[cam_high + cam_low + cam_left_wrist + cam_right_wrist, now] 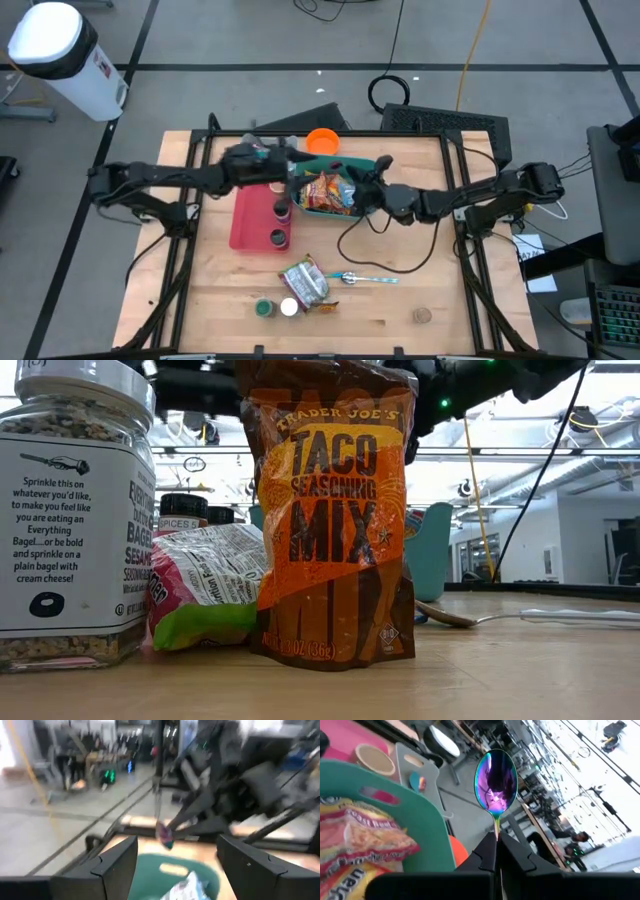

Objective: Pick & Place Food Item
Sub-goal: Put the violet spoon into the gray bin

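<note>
A teal bin [330, 207] at the table's middle holds several food packets [328, 192], also seen in the right wrist view [360, 840]. My right gripper [364, 184] hangs over the bin's right side, shut on an iridescent spoon [495, 779]. My left gripper [175, 865] stands open over the bin's left side [292, 174], nothing between its fingers. It faces the right arm and the spoon [165, 836]. A silver, pink and green packet [305, 283] lies flat on the table nearer the front edge. My right gripper pinches the spoon's thin handle [496, 829] between its two fingertips [485, 851]. The handle runs along the fingers and the spoon bowl sticks out beyond them. The spoon is held about level, lifted clear above the bin.
A pink tray [245, 220] with two dark jars [280, 225] sits left of the bin, an orange bowl [322, 141] behind it. A second spoon [365, 279] lies on the table. An upright taco seasoning pouch [335, 520] and a seasoning jar [70, 510] stand near the front edge.
</note>
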